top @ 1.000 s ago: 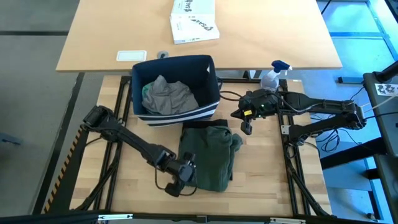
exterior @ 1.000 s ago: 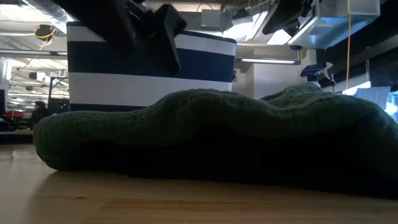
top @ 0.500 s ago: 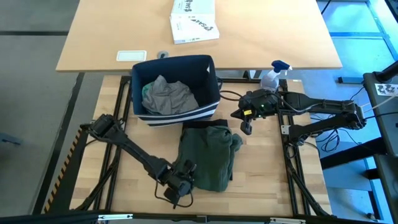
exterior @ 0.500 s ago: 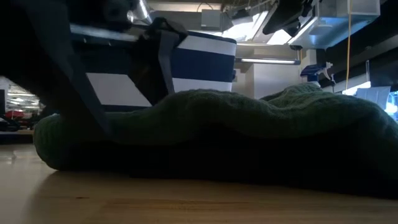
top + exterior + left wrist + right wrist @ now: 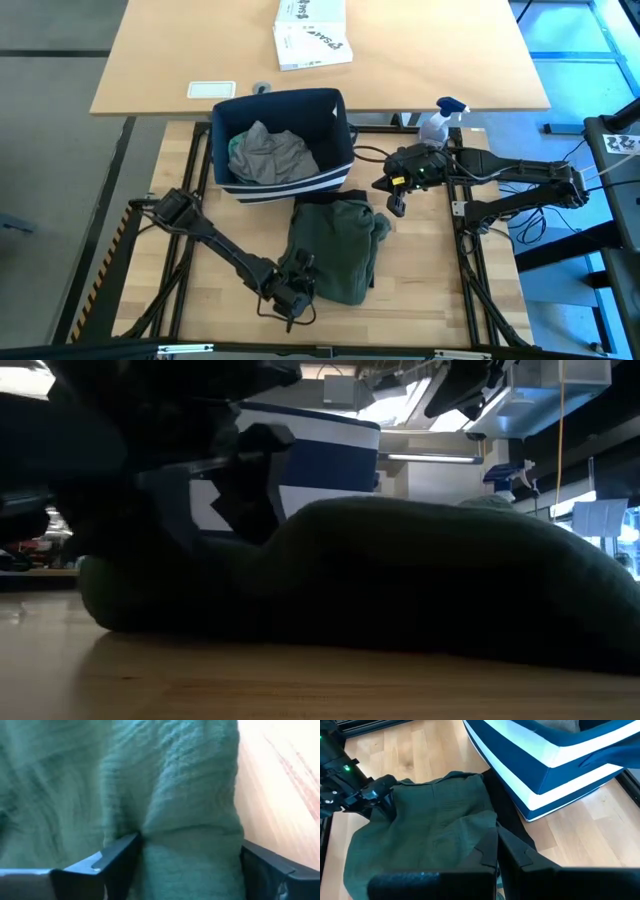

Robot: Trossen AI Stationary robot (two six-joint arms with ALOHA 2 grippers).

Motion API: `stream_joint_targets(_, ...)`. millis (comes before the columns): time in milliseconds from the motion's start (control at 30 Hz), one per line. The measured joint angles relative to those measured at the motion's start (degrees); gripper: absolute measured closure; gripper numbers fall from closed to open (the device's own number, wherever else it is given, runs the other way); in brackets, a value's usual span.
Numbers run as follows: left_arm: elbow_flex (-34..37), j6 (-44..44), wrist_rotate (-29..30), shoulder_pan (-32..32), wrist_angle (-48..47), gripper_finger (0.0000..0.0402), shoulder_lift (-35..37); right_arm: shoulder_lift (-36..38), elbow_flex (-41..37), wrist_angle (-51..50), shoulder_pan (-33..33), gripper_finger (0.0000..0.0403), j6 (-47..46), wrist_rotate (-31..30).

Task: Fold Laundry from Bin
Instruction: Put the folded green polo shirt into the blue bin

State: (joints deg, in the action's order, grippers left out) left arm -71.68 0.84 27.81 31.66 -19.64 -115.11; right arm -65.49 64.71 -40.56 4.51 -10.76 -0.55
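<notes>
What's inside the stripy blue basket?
The basket holds a crumpled light grey cloth, bunched up in the middle. Anything under that cloth is covered, so I can't tell if more clothes are hiding below it.

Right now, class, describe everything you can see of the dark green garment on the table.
The dark green garment is a soft, textured cloth, lying crumpled and partly folded on the wooden table, just in front of the striped bin. A black cloth shows under its edge nearest the bin. The left gripper is at its front left corner, open fingers straddling a raised fold. The right gripper, shut, hangs clear beside it.
</notes>
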Motion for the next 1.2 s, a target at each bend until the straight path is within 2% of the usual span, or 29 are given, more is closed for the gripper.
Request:
stream_joint_targets(100, -0.59, 0.12, 1.47, 0.11, -0.81, 0.0156, 0.6, 0.0, 0.0, -0.04, 0.0, 0.0398, -0.75, 0.04)
stream_joint_targets(200, -2.46, 0.48, 1.24, -0.19, -1.01, 0.0215, 0.66, 0.0, 0.0, -0.06, 0.0, 0.0398, -0.99, 0.06)
stream_joint_targets(367, -4.92, 4.09, -2.38, -2.21, -4.27, 0.0361, 0.72, 0.0, 0.0, -0.04, 0.0, 0.0398, -0.99, 0.99)
stream_joint_targets(400, -5.72, 5.14, -2.94, -2.67, -5.72, 0.0378, 0.72, 0.0, 0.0, -0.02, 0.0, 0.0398, -1.03, 1.75)
stream_joint_targets(567, -8.7, 8.72, -7.66, -4.97, -7.94, 0.0394, 0.74, 1.19, 0.67, 0.11, -0.65, 0.0398, -0.71, 3.92)
stream_joint_targets(733, -10.64, 11.16, -16.22, -7.59, -7.4, 0.0396, 3.12, 5.76, 2.28, -0.29, -4.91, 0.04, 2.14, -3.45)
stream_joint_targets(900, -10.67, 11.75, -27.21, -10.55, -7.65, 0.0396, 6.46, 9.92, 2.47, -5.77, -9.85, 0.0399, -0.15, -9.47)
stream_joint_targets(1033, -10.62, 12.33, -35.59, -12.93, -7.63, 0.0396, 7.23, 10.71, 1.96, -11.15, -12.96, 0.0399, -5.33, -8.63)
stream_joint_targets(1200, -10.62, 11.45, -38.73, -14.28, -8.41, 0.0396, 7.24, 10.12, -2.22, -10.9, -18.22, 0.0398, -11.63, -3.38)
